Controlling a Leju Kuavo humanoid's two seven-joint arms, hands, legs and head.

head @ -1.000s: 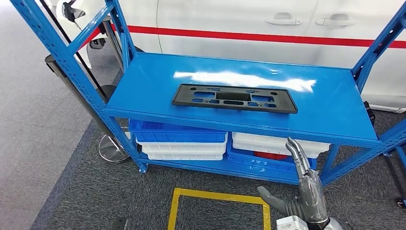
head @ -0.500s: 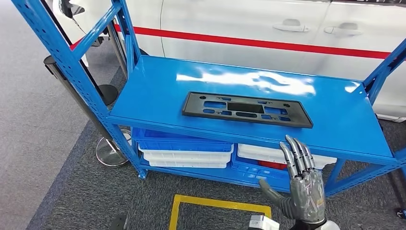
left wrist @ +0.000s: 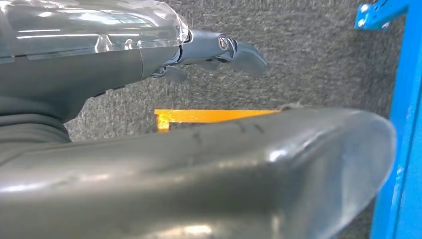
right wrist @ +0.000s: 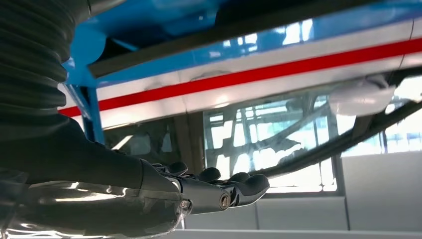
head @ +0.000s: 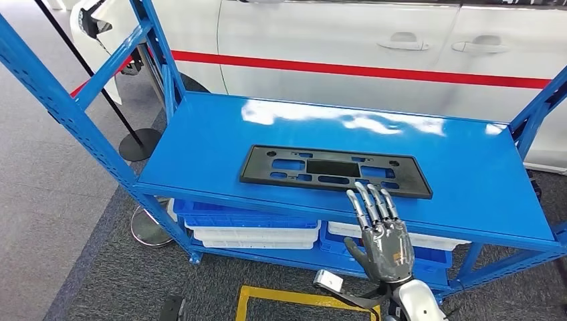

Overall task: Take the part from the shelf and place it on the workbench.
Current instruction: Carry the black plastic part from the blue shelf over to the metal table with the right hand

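Grey carpet [head: 134, 281] covers the floor nearest the robot, with a yellow taped outline [head: 301, 297] marked on it just below the right hand [head: 382, 237]. That hand is raised in front of the blue shelf [head: 468, 180], palm turned away from the camera, fingers [head: 372, 200] straight and slightly apart, the thumb out to the side; it holds nothing. In the head view the fingertips overlap the shelf's front edge and reach up to the near long side of the part [head: 334, 171], though whether they touch it cannot be told. The left hand [left wrist: 219, 50] hangs low over the carpet, next to a blue upright of the shelf; its visible fingers are loosely curved and it holds nothing.

On the level under the top board sit stacked bins, blue [head: 247, 217] and white [head: 257, 234], at the left, and more at the right, partly behind the right hand.

Further off, the part, a flat black rectangular plate with several cut-out slots, lies flat on the top board of the shelf, nearer its front edge, its long side running along the board.

Behind the shelf stands a white car [head: 334, 40] with a red barrier belt stretched in front of it.
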